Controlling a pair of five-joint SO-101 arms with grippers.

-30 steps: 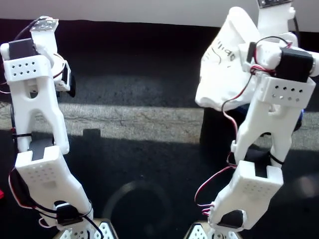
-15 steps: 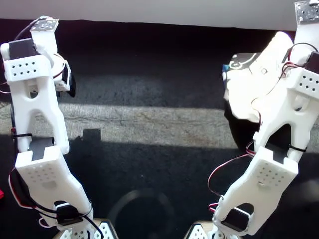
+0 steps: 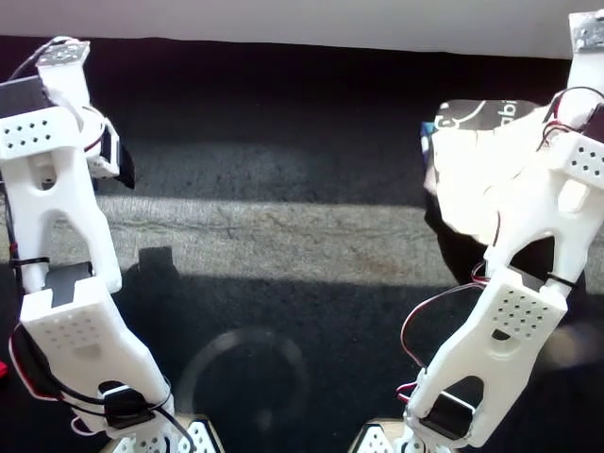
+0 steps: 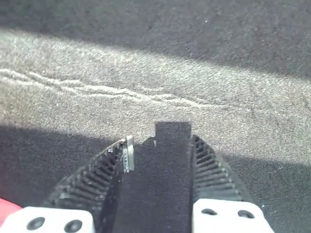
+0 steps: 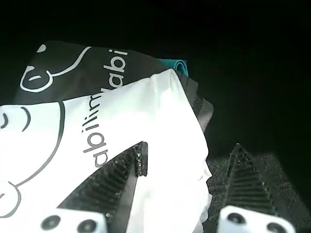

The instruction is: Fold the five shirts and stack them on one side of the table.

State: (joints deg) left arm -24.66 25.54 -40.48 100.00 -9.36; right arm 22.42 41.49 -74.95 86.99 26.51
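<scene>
Right arm [image 3: 514, 283] has swung out toward the right edge over the last second. The white shirt [image 3: 477, 179] that hung bunched off its tool is now down on the pile. Left arm [image 3: 57, 189] has shifted slightly toward the left edge, otherwise same pose.

Right tool [image 5: 189, 145]: wide, holding nothing. One finger sits over the white shirt, the other over dark counter just beside the shirt's edge. Can't tell if that finger touches the cloth.

Pile is on the right side of the counter [image 3: 283, 236], toward the far edge. White shirt is on top, rumpled, print facing up. Under it is a black shirt [image 3: 472, 115] with white print, its far part sticking out past the white one. A sliver of teal cloth [image 5: 173, 64] peeks out below the black shirt's corner; can't tell what it is. In the high view the right arm covers the pile's right part.

Left tool [image 4: 160, 141]: about half open, holding nothing; between its fingers there is just shadow on the counter. It hangs over the left side, where the sunlit band meets the shade, well apart from the pile.

Counter has a dark felt-like cover with a bright sunlit band across the middle. Small red thing [image 4: 7, 206] at the left edge near the left arm's base, can't identify.
</scene>
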